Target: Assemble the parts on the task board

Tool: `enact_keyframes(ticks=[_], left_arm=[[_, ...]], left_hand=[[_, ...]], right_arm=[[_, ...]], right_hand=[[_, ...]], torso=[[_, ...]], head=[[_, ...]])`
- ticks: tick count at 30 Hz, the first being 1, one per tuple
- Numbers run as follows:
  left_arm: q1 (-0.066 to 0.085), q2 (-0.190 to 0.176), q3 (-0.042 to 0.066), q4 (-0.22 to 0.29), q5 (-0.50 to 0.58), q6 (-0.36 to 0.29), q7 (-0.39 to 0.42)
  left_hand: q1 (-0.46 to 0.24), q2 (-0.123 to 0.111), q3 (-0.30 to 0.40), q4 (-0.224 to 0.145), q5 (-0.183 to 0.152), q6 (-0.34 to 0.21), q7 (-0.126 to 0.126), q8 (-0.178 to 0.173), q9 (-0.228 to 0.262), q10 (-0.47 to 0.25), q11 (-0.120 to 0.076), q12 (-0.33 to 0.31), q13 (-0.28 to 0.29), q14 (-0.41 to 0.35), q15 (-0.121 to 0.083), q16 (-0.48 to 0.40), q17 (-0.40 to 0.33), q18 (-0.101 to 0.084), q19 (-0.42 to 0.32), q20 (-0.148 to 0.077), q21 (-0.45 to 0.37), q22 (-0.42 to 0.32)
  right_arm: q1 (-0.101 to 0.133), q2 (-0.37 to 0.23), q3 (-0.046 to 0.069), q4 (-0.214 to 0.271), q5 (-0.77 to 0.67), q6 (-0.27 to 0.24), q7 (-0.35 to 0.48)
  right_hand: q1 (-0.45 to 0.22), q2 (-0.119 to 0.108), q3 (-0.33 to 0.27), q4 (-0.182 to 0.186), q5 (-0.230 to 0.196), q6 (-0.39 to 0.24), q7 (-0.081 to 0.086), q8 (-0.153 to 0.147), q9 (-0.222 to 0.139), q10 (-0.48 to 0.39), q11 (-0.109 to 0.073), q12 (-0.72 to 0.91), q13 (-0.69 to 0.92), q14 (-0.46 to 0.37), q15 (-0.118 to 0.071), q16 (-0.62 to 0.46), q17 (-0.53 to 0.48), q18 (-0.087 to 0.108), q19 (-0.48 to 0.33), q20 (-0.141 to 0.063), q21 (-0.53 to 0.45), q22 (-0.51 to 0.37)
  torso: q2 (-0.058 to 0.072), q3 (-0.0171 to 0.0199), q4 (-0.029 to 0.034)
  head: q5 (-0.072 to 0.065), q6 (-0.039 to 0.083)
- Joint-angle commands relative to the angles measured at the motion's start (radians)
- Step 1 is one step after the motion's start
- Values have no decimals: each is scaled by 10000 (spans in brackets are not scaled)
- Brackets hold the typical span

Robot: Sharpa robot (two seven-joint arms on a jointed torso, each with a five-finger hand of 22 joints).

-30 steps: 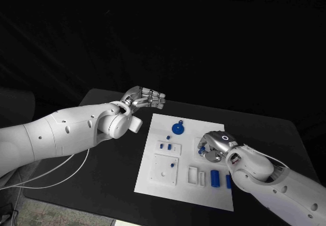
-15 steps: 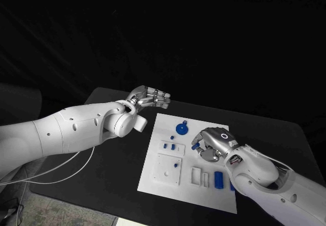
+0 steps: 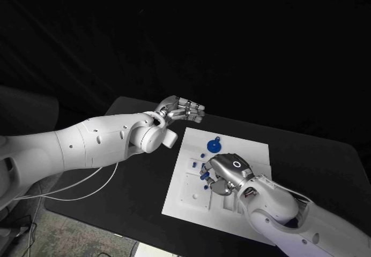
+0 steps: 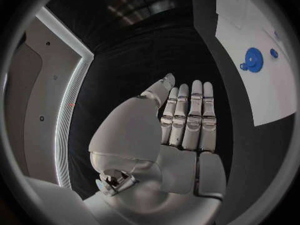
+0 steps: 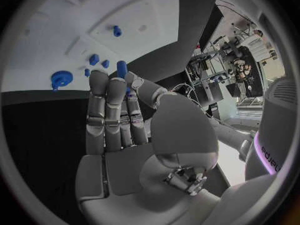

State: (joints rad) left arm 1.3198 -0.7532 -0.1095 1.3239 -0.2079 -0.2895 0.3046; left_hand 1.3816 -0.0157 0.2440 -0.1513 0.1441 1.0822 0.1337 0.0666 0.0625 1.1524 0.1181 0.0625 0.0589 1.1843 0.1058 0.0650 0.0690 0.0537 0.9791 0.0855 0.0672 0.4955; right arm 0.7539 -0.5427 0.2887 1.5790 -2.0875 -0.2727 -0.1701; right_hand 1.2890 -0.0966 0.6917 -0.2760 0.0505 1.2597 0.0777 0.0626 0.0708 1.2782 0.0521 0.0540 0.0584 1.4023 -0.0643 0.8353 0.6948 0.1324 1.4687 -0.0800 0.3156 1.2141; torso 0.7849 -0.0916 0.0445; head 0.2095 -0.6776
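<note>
right hand [image 3: 220,174] over task board [image 3: 255,152], pinching blue peg [image 5: 122,68] | left hand [image 3: 179,111] empty, fingers apart

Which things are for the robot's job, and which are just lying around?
For the job:
white board
round blue piece on the board
small blue peg, held at the right hand's fingertips

Just lying about:
white cable hanging from the left arm, over the black table
</note>
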Motion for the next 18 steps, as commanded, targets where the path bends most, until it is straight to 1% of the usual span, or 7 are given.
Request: enact_keyframes(ticks=[1, 6, 12, 15, 18], left_arm=[[14, 65, 7, -7, 43, 152, 52], [15, 137, 8, -38, 43, 170, 47], [15, 185, 8, -67, 43, 182, 48], [15, 199, 8, -73, 43, 191, 47], [15, 210, 8, -80, 43, 199, 45]], left_hand=[[58, 6, 9, 49, -24, -19, -17, 11, 4, -75, 9, -31, -9, -68, 8, -27, 17, 74, 68, 7, 51, -10], [58, 6, 9, 49, -24, -19, -17, 11, 4, -75, 9, -31, -9, -68, 8, -27, 17, 74, 68, 7, 51, -10], [58, 21, 10, 66, -23, -14, -12, 13, 4, -86, 14, -32, -10, -73, 10, -26, 17, 76, 80, 9, 55, -74], [58, 21, 10, 66, -23, -14, -12, 13, 4, -86, 14, -32, -10, -73, 10, -26, 17, 76, 80, 9, 55, -74], [58, 21, 10, 66, -23, -14, -12, 13, 4, -86, 14, -32, -10, -73, 10, -26, 17, 76, 80, 9, 55, -74]], right_arm=[[-76, 153, -77, -92, -277, 223, 254], [-238, 437, -214, -248, -306, 307, 349], [-312, 664, -418, -419, -340, 390, 401], [-343, 758, -488, -553, -361, 453, 413], [-392, 822, -526, -699, -375, 491, 423]], right_hand=[[-55, 23, 28, -31, 40, 46, 7, 9, -10, 1066, -281, 65, 62, 44, -6, -57, 12, 244, 301, -50, -3, 12], [-74, 35, 38, -45, 49, 45, 8, 9, -9, 1067, -281, 65, 62, 52, -6, -72, 16, 251, 310, -47, -12, 14], [-81, 38, 43, -49, 55, 48, 6, 10, -8, 1067, -281, 65, 62, 57, -6, -75, 18, 254, 314, -46, -14, 15], [-87, 41, 51, -54, 62, 51, 5, 10, -7, 1070, -282, 65, 62, 60, -7, -81, 22, 256, 317, -46, -15, 19], [-93, 42, 57, -55, 72, 46, 7, 8, -8, 1063, -280, 63, 61, 58, -6, -87, 24, 257, 315, -44, -18, 20]], torso=[[7, 0, 3], [11, 9, -15], [13, 22, -11], [12, 24, -16], [11, 24, -21]], head=[[93, -24], [167, -55], [245, -91], [262, -118], [284, -134]])
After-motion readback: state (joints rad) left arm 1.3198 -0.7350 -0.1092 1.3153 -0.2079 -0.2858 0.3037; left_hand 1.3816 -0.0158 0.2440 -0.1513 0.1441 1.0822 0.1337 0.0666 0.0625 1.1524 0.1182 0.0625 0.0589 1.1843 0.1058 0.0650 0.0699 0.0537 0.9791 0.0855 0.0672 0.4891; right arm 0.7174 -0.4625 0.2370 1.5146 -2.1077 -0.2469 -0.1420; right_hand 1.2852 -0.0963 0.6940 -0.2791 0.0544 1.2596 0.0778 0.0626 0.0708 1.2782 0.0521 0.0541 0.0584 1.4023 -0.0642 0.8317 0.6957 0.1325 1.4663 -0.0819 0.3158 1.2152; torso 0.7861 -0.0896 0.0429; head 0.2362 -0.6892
